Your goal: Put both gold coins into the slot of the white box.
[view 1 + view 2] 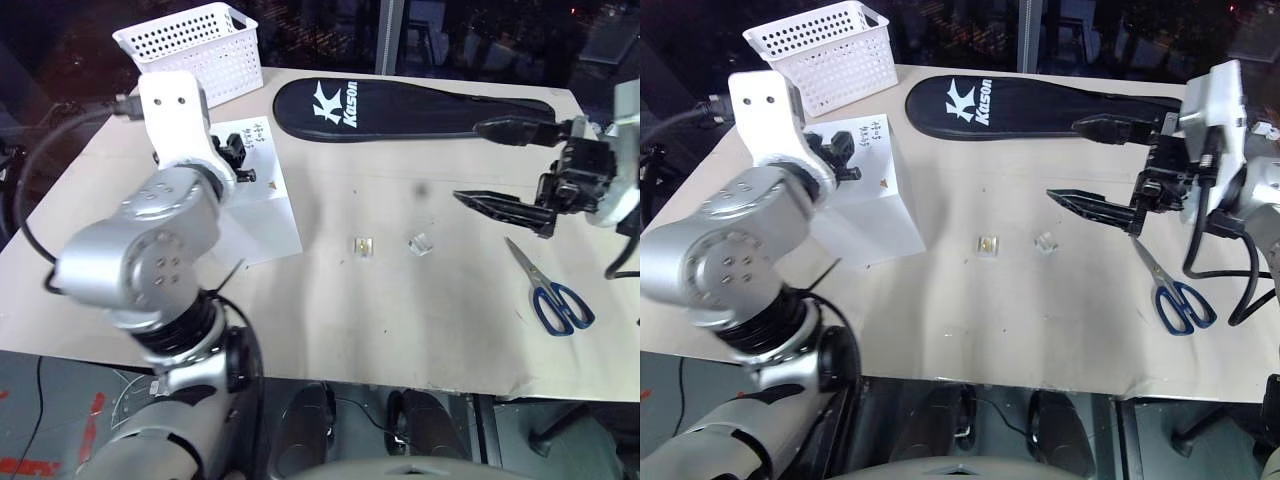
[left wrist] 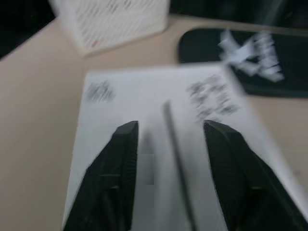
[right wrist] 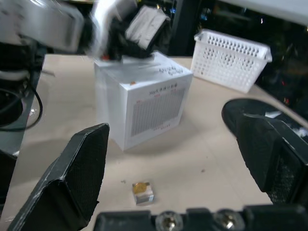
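Left tool [image 2: 166, 144]: fingers apart, empty, over the white box's [image 1: 875, 215] slot [image 2: 169, 130].
Right tool [image 1: 1090, 160]: spread wide, empty, above the table [image 1: 400, 320].
Gold coin [image 3: 139, 187]: on a small clear block, mid-table, right of box.

Beige table [image 1: 400, 330], bearing:
- White perforated basket [image 1: 192, 47], at the far left corner of the table.
- Black racket case [image 1: 400, 107], marked "Kason", along the far edge, right of the basket.
- Blue-handled scissors [image 1: 549, 291], near the right edge, blades shut.
- Small clear block [image 1: 420, 243], mid-table, left of the scissors.
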